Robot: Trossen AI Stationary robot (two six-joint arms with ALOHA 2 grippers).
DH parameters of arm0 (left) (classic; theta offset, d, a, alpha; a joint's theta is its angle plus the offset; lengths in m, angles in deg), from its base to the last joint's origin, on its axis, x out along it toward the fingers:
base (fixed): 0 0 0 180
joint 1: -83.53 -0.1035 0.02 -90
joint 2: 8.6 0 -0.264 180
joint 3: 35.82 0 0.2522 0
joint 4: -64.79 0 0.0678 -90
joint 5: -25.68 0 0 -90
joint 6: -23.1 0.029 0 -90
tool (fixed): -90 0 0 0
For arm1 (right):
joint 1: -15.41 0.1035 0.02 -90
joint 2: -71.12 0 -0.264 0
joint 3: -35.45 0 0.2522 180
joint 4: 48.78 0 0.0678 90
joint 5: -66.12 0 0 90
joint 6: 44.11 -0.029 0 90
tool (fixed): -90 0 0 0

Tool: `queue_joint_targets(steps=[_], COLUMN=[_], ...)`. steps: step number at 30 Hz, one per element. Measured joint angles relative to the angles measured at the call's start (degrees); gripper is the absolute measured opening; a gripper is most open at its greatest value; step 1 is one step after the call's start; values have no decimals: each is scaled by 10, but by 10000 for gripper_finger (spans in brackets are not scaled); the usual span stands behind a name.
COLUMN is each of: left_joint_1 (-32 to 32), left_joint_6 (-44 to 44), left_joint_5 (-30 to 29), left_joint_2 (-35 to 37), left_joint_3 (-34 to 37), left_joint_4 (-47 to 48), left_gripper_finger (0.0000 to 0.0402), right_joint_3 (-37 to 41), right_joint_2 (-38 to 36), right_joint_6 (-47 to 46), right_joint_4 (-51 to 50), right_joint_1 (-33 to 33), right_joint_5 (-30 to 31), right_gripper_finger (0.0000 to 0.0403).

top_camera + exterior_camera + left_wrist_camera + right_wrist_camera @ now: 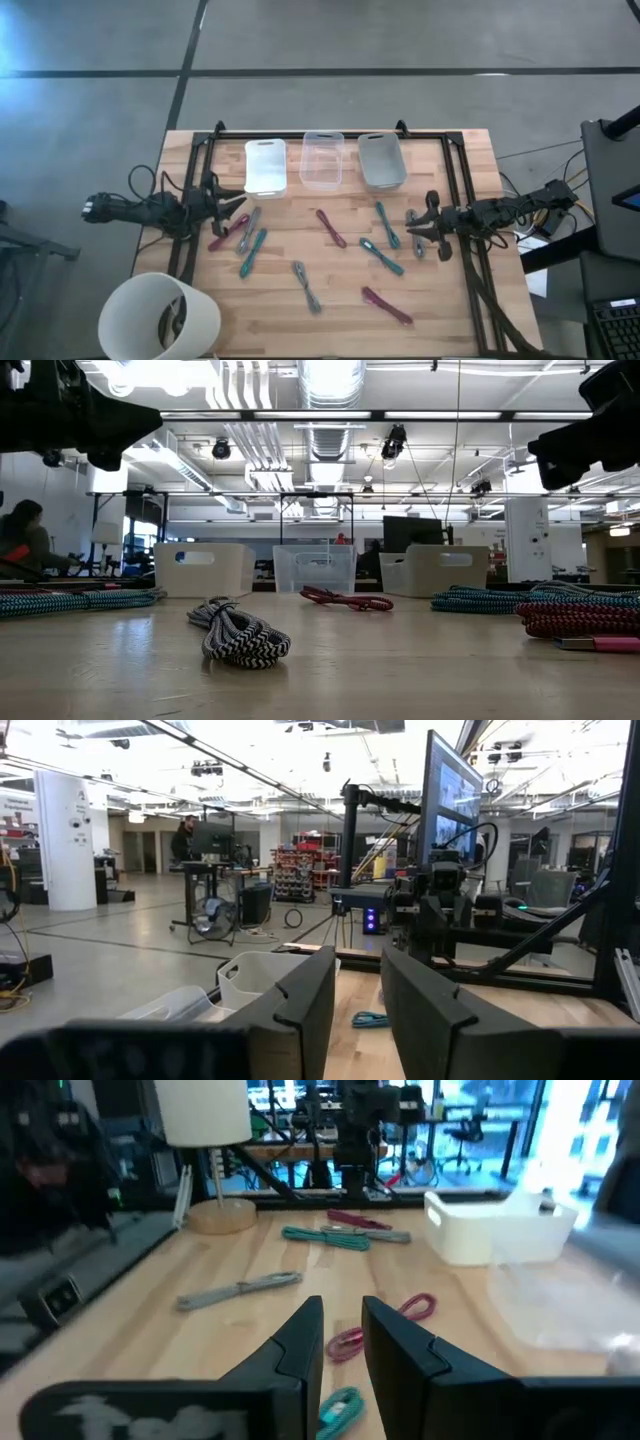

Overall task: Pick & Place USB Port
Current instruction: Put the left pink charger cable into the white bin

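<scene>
Several bundled USB cables lie flat on the wooden table: maroon point(331, 227), teal point(381, 255), teal point(387, 224), grey point(415, 232), grey point(307, 286), maroon point(386, 305), and a cluster of maroon, grey and teal point(245, 238) near the left arm. My left gripper point(238, 202) point(358, 985) hovers open at the table's left side, just beyond that cluster. My right gripper point(418, 228) point(343, 1330) is open at the right side, above the grey cable, with a teal cable point(340, 1410) and a maroon one point(375, 1325) ahead of its fingers. Neither holds anything.
Three bins stand in a row along the far edge: white point(265, 167), clear point(322, 160), grey point(381, 160). A white cylindrical container point(160, 318) sits at the near left corner. A black frame point(330, 135) borders the table. Bare wood shows in the near middle.
</scene>
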Motion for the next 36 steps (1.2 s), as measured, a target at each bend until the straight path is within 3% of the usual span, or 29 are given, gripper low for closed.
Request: queue_joint_targets(steps=[5,12,17,21,28,36], left_joint_1=[0,0,0,0,0,0], left_joint_6=[-60,-78,-73,-76,-152,-262], left_joint_5=[-1,-29,-65,-65,-65,-36], left_joint_2=[-3,-31,-62,-96,-166,-275], left_joint_3=[0,-3,-36,-69,-128,-163], left_joint_4=[2,-5,1,42,125,160], left_gripper_finger=[110,110,119,152,205,202], right_joint_3=[0,0,0,-9,-59,-128], right_joint_2=[1,11,21,41,126,268], right_joint_6=[70,76,92,101,60,70], right_joint_4=[30,125,160,178,175,176], right_joint_1=[0,0,0,0,0,-43], right_joint_5=[11,148,151,151,151,159], right_gripper_finger=[68,75,102,129,166,181])
